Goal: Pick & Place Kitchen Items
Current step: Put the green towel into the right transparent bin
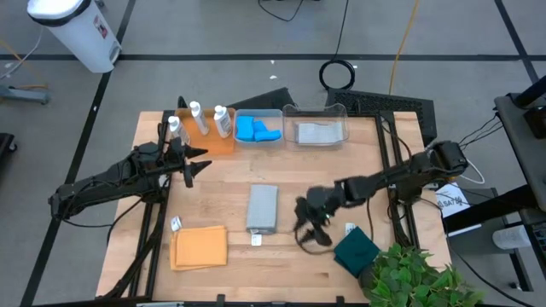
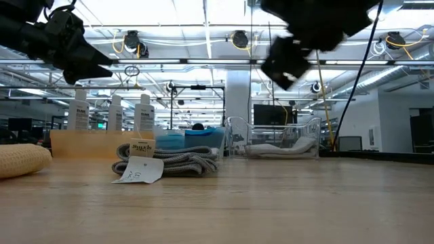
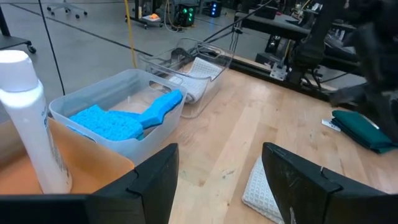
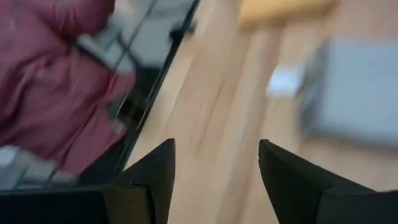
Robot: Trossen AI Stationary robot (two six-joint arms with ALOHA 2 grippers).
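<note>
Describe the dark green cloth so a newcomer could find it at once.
Start at the wooden table and go to its near right corner, where a leafy green plant overhangs the edge. The dark green cloth lies flat right beside those leaves. Its neighbours, the grey cloth and orange cloth, are paler and lie further left.

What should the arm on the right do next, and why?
Probably swing the right gripper over to the green cloth beside it and come down on it. Its fingers are open and empty, that cloth lies loose near the table's front corner, and a grey cloth already sits in the right-hand clear bin. The left gripper hovers open near the bottles.
</note>
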